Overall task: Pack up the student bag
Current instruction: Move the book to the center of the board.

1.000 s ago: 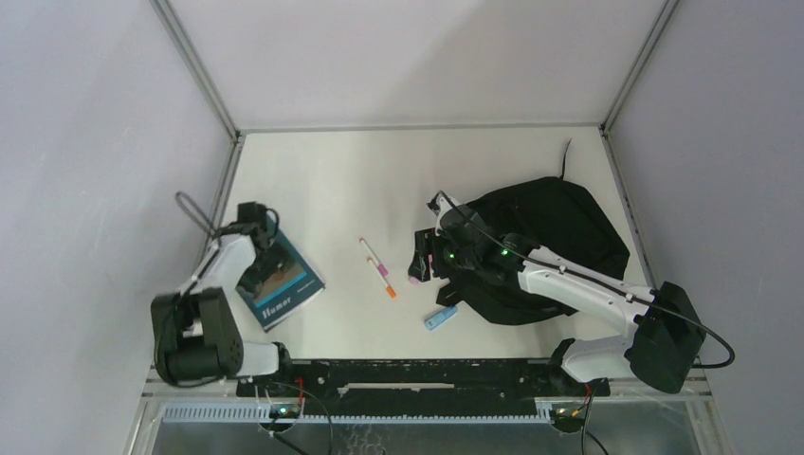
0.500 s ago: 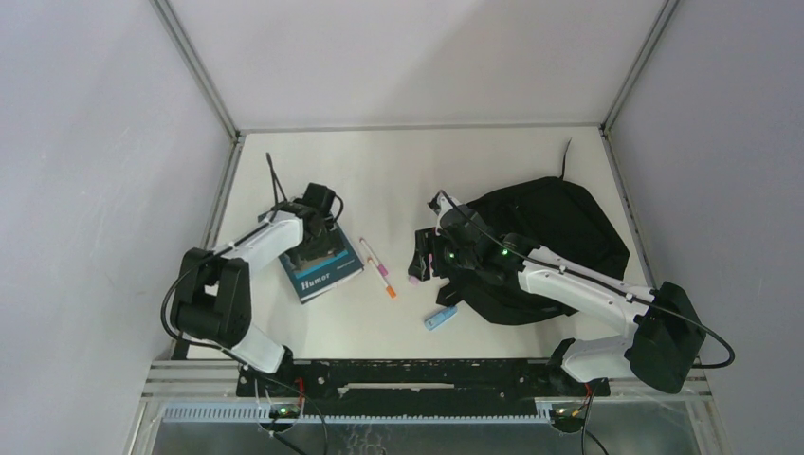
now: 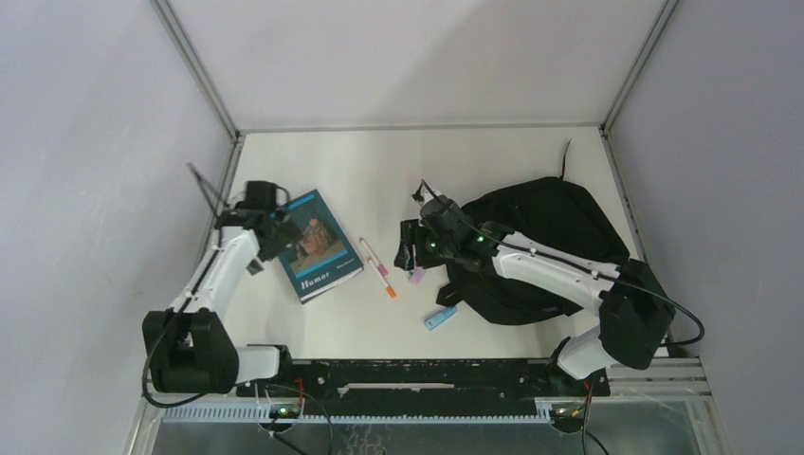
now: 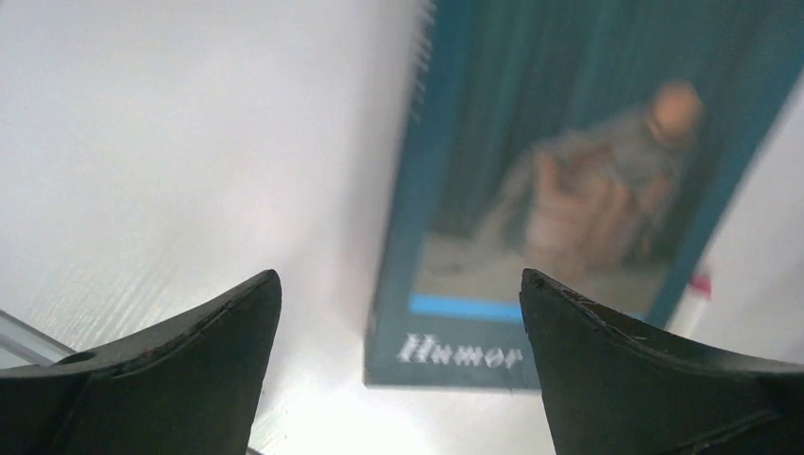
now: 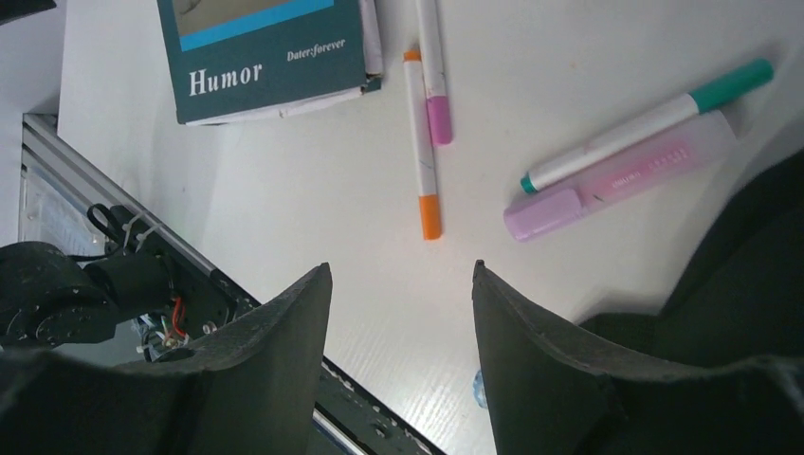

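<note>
With left fingers (image 4: 171, 370) spread wide and right fingers (image 5: 237, 379) parted, both empty, straddle teal softcover book's (image 4: 569, 218) spine edge, then pinch firmly.

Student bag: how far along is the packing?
Done: nothing visibly packed; the student bag lies at right. In hand: nothing; left gripper open by the Humor book, right gripper open above the pink highlighter. Left: book, pens, pink highlighter, teal-capped pen, blue item.

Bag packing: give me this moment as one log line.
left fingers: open, empty, beside book | right fingers: open, empty, near pens | bag: on table, book and pens outside
</note>
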